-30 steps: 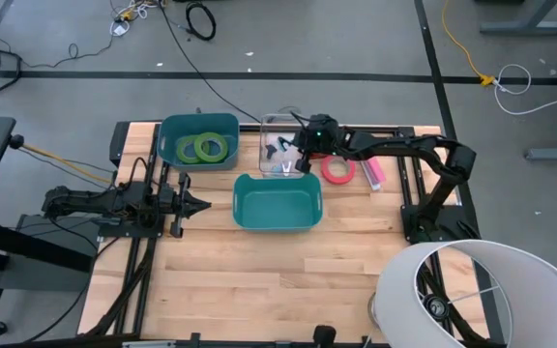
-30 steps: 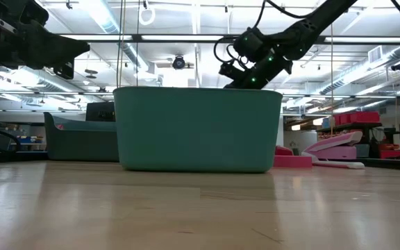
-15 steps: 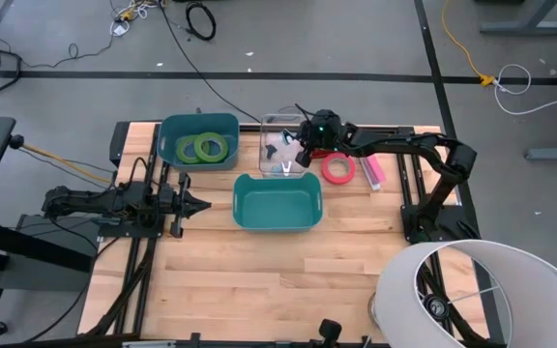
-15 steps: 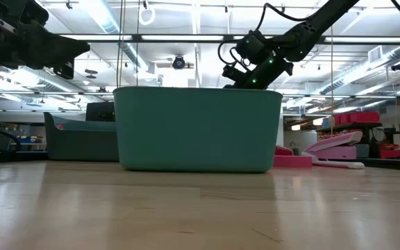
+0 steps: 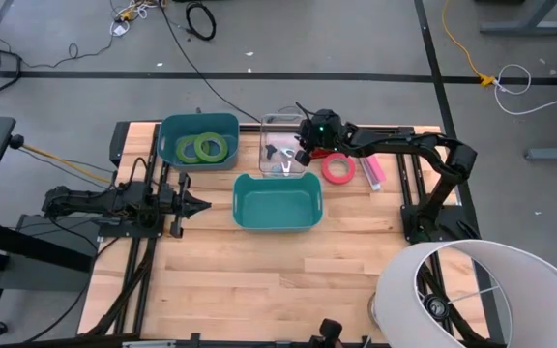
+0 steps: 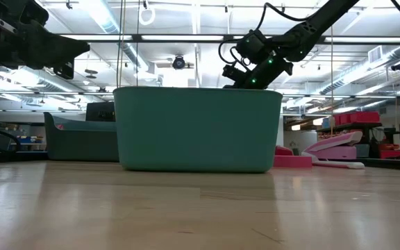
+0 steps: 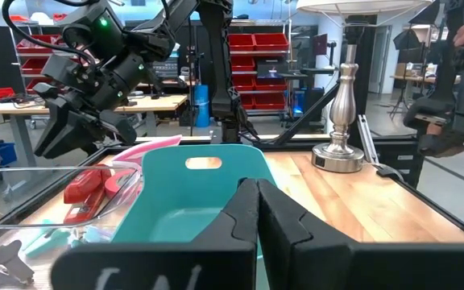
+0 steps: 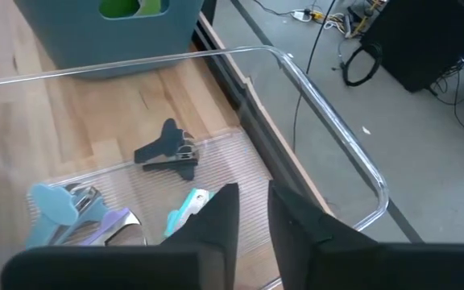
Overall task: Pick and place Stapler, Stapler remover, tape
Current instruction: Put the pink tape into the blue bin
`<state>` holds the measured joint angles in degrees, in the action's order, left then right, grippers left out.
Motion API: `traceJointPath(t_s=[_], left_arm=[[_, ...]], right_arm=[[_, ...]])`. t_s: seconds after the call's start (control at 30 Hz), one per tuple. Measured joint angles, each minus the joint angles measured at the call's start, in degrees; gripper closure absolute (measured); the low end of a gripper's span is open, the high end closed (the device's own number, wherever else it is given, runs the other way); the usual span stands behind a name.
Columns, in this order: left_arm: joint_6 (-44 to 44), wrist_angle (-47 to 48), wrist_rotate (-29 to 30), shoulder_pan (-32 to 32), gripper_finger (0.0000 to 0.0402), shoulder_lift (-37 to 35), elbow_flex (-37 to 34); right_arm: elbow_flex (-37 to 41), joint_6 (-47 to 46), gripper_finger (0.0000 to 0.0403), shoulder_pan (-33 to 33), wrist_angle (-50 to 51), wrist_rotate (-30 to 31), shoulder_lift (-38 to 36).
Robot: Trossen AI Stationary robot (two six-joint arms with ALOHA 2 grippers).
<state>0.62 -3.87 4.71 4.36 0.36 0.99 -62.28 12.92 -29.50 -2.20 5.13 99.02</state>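
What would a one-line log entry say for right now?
right gripper: empty, over clear bin | left gripper: shut, waiting | pink tape: on table

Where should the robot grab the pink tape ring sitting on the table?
Best guess: grab the pink tape ring across its band. It lies flat on the table with its hole facing up, so the right claw, which hovers over the clear bin right beside it, could come straight down from above, one finger in the hole and one outside, then pinch the rim.
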Motion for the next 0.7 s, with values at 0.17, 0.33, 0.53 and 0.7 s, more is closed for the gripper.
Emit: traceJointPath(t_s=[0.17,0.33,0.53,0.7], left_arm=[[0.00,0.00,-0.02,0.00,0.0399,0.00,0.00],[0.00,-0.01,-0.02,0.00,0.0399,0.00,0.00],[0.00,0.00,-0.02,0.00,0.0399,0.00,0.00],[0.00,-0.01,-0.02,0.00,0.0399,0.00,0.00]], right_arm=[[0.00,0.01,0.0309,0.14,0.00,0.00,0.00],[0.00,-0.22,0.0297,0.39,0.00,-0.02,0.00],[0.07,-0.33,0.0288,0.46,0.52,-0.02,-1.15],[0.07,-0.01,0.0278,0.46,3.48,-0.02,-4.19]])
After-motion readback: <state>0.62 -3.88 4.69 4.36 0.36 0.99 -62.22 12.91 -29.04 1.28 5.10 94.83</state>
